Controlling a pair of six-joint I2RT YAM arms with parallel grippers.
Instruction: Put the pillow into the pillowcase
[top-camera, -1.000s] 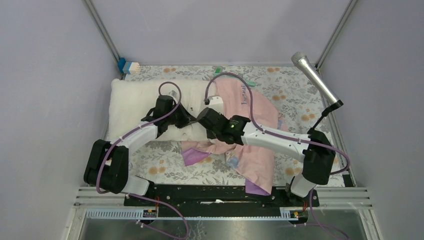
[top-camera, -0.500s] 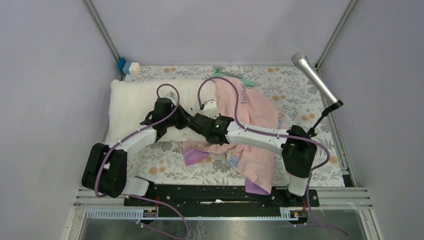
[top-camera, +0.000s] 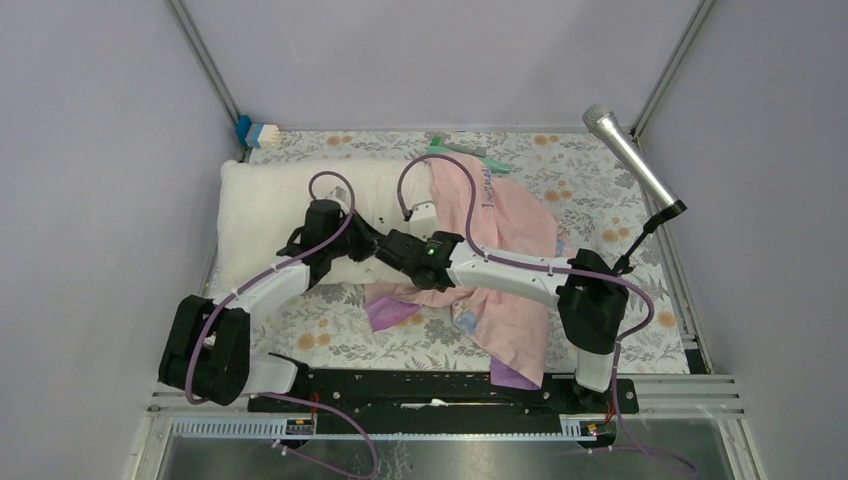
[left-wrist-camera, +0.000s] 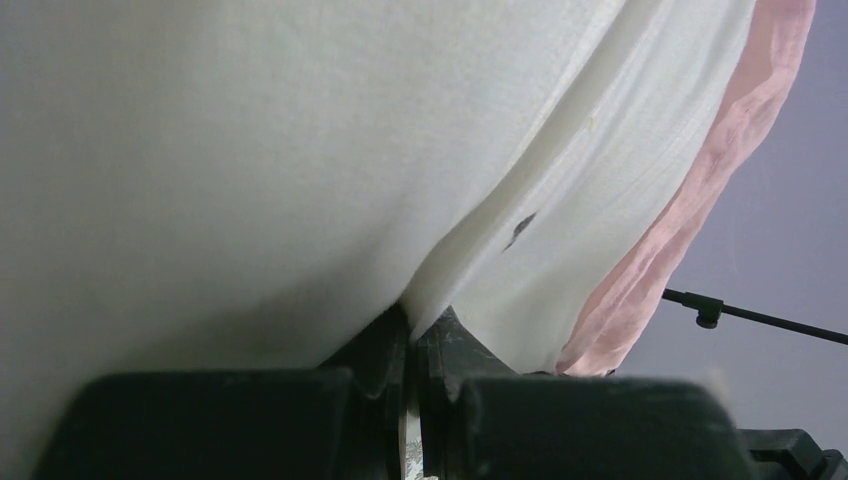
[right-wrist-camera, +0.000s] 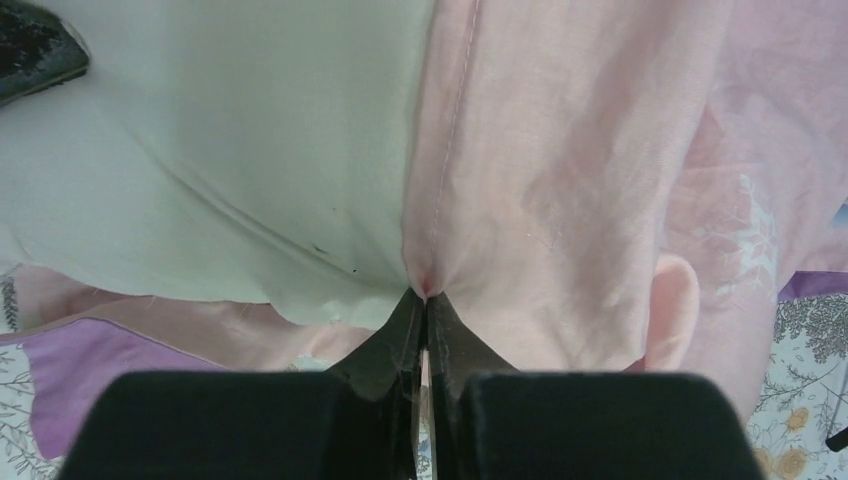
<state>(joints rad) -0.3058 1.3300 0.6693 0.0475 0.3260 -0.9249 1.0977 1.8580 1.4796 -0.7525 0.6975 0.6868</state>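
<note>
Top view: pillow (top-camera: 265, 205) is lying far left on the floral cloth (top-camera: 590, 170), long axis running left-right. Its right end is hiding under the pillowcase (top-camera: 515, 225), whose edge is sitting about where it was a second ago.
Left wrist view: left gripper (left-wrist-camera: 412, 325) is pinching a pillow fold.
Right wrist view: right gripper (right-wrist-camera: 425, 300) is pinching the pillowcase hem.

Even diffuse light, faint shadows

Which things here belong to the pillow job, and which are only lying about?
Job: plump cream rectangular fabric pillow; thin pale pink fabric pillowcase.
Lying about: silver metal microphone; small blue-and-white object; thin green stick-like object; floral tablecloth.
</note>
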